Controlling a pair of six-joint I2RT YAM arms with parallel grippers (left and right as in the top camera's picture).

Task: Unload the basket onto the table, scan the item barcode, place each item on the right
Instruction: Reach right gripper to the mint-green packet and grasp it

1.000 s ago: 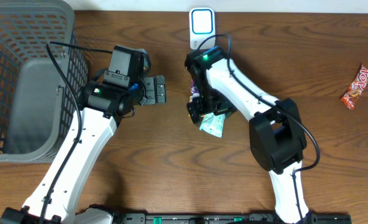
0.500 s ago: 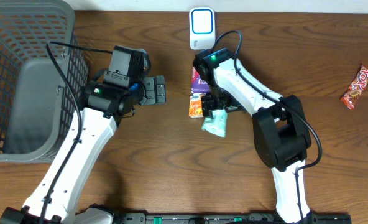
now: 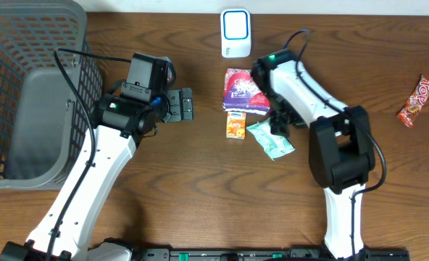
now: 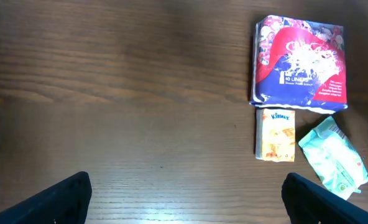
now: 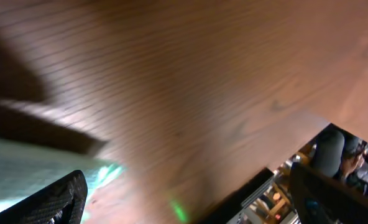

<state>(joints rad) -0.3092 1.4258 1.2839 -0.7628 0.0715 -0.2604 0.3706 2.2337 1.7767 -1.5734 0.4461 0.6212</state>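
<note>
The overhead camera looks straight down from far enough off to take in the whole table (image 3: pixel 200 203), grey basket (image 3: pixel 26 43) at the left to white scanner (image 3: pixel 235 32) at the far edge. The left wrist camera also faces down on the wood from some height, sharing with it the purple pack (image 4: pixel 299 61), the small orange pack (image 4: pixel 275 134) and the green pouch (image 4: pixel 333 163). The right wrist camera sits very close to the tabletop, slanted and blurred, catching that pouch's edge.
</note>
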